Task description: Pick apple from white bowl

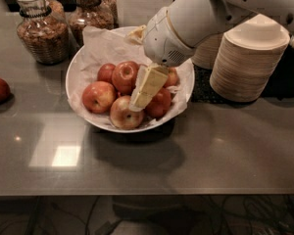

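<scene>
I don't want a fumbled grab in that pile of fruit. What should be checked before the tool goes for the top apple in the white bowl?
1. The tool is inside the rim of the white bowl: ok, it hangs above the fruit.
2. The apple is exposed: ok, it sits on top of the pile.
3. The tool is centred on the apple: not ok, it is to the apple's right, with its tip by the front apple.
4. The paper lining is free of the arm: cannot tell.
5. The stack of beige bowls stands apart from the white bowl: ok.
</scene>
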Controlling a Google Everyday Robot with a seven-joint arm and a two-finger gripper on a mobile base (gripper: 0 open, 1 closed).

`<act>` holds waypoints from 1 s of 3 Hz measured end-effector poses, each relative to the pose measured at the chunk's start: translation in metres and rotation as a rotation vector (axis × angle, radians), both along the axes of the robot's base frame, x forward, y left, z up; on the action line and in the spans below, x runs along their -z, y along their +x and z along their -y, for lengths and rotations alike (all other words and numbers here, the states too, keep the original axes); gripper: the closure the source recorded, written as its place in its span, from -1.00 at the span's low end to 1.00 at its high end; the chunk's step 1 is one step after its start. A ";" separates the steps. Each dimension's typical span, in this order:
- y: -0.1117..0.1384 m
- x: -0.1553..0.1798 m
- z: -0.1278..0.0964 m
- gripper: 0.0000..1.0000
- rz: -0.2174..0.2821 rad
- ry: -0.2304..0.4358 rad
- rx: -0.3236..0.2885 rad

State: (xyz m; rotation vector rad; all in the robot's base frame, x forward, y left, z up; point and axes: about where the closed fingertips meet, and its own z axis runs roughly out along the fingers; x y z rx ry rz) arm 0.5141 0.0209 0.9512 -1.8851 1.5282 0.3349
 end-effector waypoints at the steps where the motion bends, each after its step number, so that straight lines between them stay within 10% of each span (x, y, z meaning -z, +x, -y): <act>1: 0.018 0.002 -0.019 -0.82 -0.051 0.050 0.006; 3: 0.044 0.011 -0.028 -0.80 -0.131 0.115 0.052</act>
